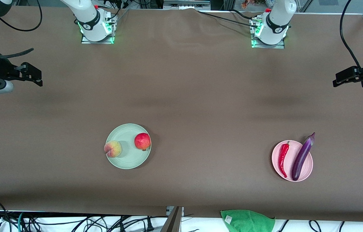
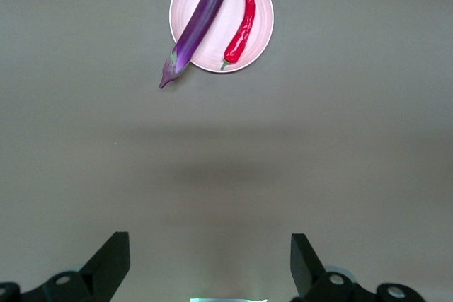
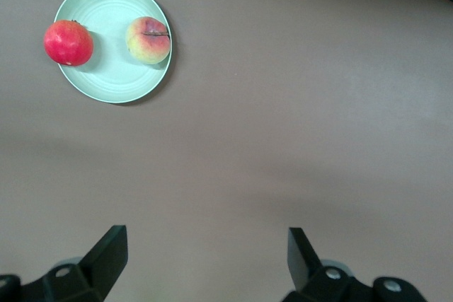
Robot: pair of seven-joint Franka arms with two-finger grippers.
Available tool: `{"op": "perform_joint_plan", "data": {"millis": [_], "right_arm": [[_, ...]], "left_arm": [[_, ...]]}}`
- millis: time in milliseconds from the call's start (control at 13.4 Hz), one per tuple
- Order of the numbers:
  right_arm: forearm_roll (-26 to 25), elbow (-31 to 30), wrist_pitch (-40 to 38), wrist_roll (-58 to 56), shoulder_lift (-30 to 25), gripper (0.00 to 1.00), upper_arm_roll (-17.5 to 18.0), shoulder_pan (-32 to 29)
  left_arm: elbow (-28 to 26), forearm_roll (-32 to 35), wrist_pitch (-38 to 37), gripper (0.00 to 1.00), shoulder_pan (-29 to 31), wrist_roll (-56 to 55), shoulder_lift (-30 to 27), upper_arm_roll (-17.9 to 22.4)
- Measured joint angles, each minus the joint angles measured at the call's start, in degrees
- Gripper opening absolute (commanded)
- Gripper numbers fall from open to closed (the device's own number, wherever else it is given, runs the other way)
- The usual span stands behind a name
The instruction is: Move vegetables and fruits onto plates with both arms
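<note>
Brown table cover all over, with both plates sitting toward the front camera's edge. Mint green plate is at the right arm's end and has the red apple-like fruit and the peach on it, side by side, not touching. Pink plate is at the left arm's end; the red chili lies fully on it, and the eggplant lies beside the chili with its stem end poking out over the rim, pointing toward the robots' bases.

The right arm is just waiting and the left is moving slowly, both pulled way out to the table's ends. Right gripper hangs over bare table at its own end with fingers spread wide, nothing in them, well apart from the green plate. Left gripper is the same deal at its end: fingers wide, empty, well apart from the pink plate. Each wrist view shows its own plate farther out past the fingertips.
</note>
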Motion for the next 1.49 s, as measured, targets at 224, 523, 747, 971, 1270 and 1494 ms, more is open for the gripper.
{"op": "perform_joint_plan", "data": {"millis": [224, 523, 747, 971, 1270, 1494], "right_arm": [[0.02, 0.09, 0.01, 0.00, 0.00, 1.00, 0.03, 0.00], [0.03, 0.09, 0.01, 0.00, 0.00, 1.00, 0.04, 0.00], [0.04, 0.09, 0.01, 0.00, 0.00, 1.00, 0.04, 0.00], [0.04, 0.09, 0.01, 0.00, 0.00, 1.00, 0.04, 0.00], [0.04, 0.09, 0.01, 0.00, 0.00, 1.00, 0.04, 0.00], [0.05, 0.09, 0.01, 0.00, 0.00, 1.00, 0.04, 0.00]], "left_arm": [[-0.53, 0.01, 0.00, 1.00, 0.01, -0.02, 0.14, -0.02], [-0.71, 0.01, 0.01, 1.00, -0.10, -0.02, 0.64, -0.20], [-0.71, 0.01, 0.01, 1.00, -0.12, -0.02, 0.64, -0.20], [-0.59, 0.01, 0.17, 1.00, -0.08, -0.02, 0.67, -0.16], [0.16, 0.01, 0.25, 1.00, -0.08, -0.02, 0.80, -0.18], [0.24, 0.01, 0.25, 1.00, -0.09, -0.02, 0.90, -0.19]]}}
